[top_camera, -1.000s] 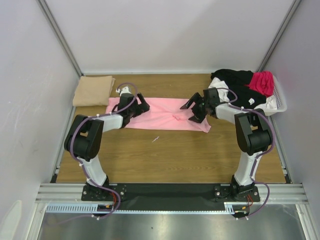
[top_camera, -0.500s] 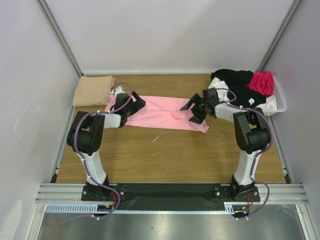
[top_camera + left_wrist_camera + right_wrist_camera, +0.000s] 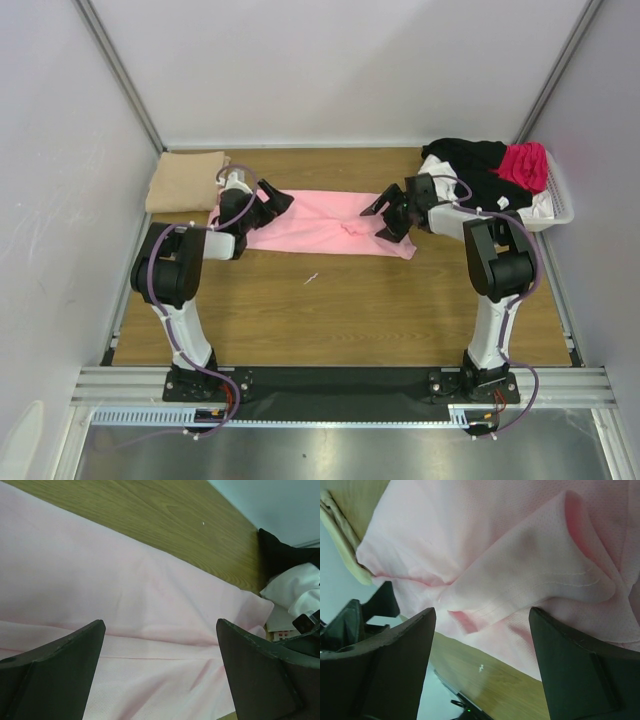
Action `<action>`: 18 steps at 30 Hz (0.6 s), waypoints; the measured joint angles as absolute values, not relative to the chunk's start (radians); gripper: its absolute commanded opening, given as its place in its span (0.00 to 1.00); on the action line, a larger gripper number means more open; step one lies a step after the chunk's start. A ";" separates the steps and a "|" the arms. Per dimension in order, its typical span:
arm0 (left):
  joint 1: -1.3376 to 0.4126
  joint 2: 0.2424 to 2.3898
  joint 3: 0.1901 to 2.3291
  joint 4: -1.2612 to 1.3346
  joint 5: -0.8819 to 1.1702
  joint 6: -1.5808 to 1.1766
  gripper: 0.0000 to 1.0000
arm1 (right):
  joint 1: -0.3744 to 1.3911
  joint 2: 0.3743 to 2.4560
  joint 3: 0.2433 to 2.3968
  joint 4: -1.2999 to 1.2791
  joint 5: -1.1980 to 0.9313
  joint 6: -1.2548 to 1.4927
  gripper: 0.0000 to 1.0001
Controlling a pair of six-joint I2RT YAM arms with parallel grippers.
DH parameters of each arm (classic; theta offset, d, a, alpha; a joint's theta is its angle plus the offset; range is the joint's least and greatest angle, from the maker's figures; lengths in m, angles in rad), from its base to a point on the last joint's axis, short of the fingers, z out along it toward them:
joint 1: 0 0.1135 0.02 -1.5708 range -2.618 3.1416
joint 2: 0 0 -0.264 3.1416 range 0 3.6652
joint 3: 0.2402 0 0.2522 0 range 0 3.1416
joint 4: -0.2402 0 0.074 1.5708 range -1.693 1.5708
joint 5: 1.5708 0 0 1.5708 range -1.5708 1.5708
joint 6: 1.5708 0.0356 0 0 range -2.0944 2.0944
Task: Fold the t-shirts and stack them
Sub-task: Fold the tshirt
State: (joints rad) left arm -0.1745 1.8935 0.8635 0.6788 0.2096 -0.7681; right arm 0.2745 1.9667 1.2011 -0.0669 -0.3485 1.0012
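The light pink t-shirt (image 3: 325, 222) lies spread in a long band across the far half of the wooden table (image 3: 340, 300), running left to right between the two arms. The left gripper (image 3: 272, 205) sits over its left end, the right gripper (image 3: 380, 222) over its right end.

In the left wrist view the left jaws stand wide apart with nothing held. The pink cloth lies flat below and beyond them, crossed by one long straight crease. In the right wrist view the right jaws are also well apart and grip nothing. A raised, rounded ridge of the pink cloth with a stitched hem lies in the gap between them, clear of both fingers. Whether either gripper's fingertips touch the cloth below is hard to tell from these angles.

The shirt's left part lies smooth. Its right part is bunched into soft folds, and its near right corner reaches a little toward the arms.

A tan t-shirt (image 3: 187, 180), folded into a neat rectangle, rests at the far left corner, just beside the pink one's left end. At the far right a white plastic basket (image 3: 563, 205) holds a heap of a black t-shirt (image 3: 470, 155), a white t-shirt (image 3: 436, 166) and a magenta t-shirt (image 3: 525, 165).
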 measured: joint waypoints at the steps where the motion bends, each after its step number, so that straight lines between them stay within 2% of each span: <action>1: -0.174 1.893 0.861 0.679 0.210 -0.768 1.00 | 0.274 1.972 1.205 -0.057 -0.348 1.015 0.81; 18: -0.174 1.893 0.838 0.633 0.194 -0.759 1.00 | 0.287 2.043 1.240 0.104 -0.314 1.155 0.76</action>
